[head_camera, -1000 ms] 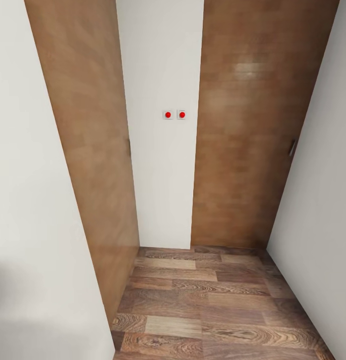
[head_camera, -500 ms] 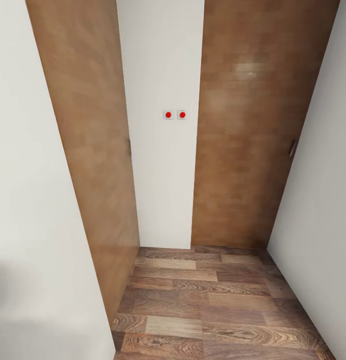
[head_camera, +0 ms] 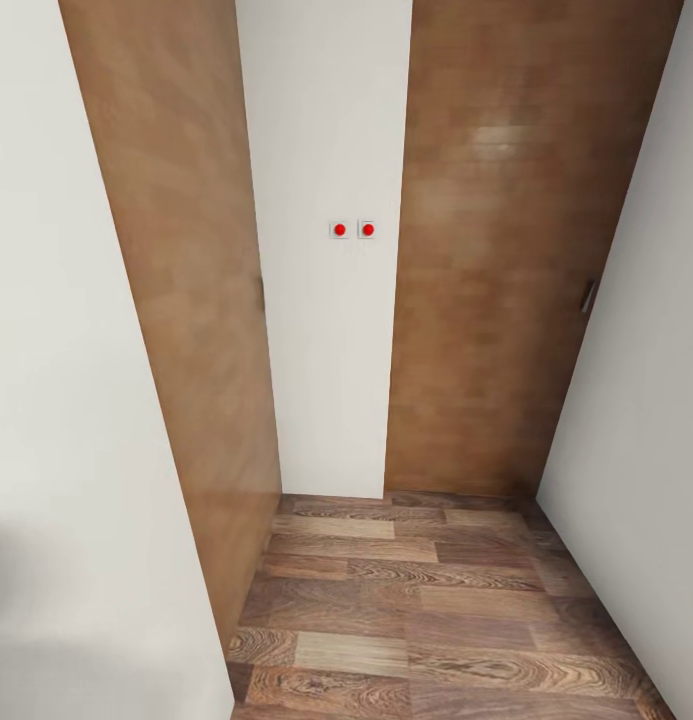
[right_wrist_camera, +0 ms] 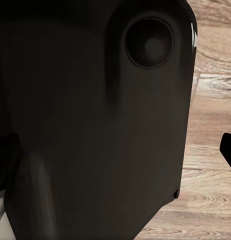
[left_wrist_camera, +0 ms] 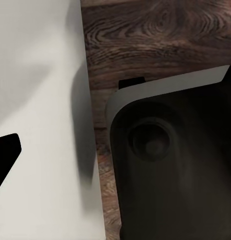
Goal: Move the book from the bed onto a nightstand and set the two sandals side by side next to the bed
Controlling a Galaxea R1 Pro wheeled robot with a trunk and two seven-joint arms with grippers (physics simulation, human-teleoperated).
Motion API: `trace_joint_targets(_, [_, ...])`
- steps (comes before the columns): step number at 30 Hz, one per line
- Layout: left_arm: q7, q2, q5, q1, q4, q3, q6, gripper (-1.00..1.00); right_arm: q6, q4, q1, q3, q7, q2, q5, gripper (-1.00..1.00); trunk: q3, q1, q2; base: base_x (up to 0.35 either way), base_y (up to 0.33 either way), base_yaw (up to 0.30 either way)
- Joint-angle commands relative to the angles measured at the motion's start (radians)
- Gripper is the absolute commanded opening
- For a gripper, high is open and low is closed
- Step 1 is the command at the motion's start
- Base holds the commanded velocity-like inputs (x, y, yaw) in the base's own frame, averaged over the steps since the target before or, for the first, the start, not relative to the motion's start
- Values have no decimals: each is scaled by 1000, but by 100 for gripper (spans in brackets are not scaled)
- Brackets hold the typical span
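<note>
Robot in transit: a narrow hallway alcove, task objects out of sight.

The head view faces a white wall panel (head_camera: 326, 300) bearing two red-buttoned switches (head_camera: 353, 229), flanked by wooden doors (head_camera: 486, 280) above wood-plank floor (head_camera: 406, 610). Book, sandals, bed and nightstand lie elsewhere, so their orientation and long axes cannot be told. Judged from this, both placements remain to do. The state of either arm's jaws cannot be told; wrist views show dark robot housing (right_wrist_camera: 95, 125).

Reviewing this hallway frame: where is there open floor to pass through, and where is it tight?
The wood-plank floor is bare between the white wall on the left and the white wall on the right. Ahead it ends at two brown wooden doors flanking a white strip with two red-button switches. The left wall looks closest, so that side seems tightest.
</note>
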Motion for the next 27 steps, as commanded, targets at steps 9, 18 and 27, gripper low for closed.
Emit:
trace_joint_targets(9, [6, 0, -1, 0, 1, -8, -3, 100, -1, -2, 0, -1, 1, -1, 0, 100, -1, 0, 0, 1, 5, 0])
trace_joint_targets(18, [6, 0, -1, 0, 1, -8, -4, 100, -1, -2, -1, -1, 1, 0, 0, 100, -1, 0, 0, 87, 1, 0])
trace_joint_targets(27, [6, 0, -1, 0, 1, -9, -4, 100, -1, -1, 0, -2, 1, -1, 0, 100, -1, 0, 0, 68, 0, 0])
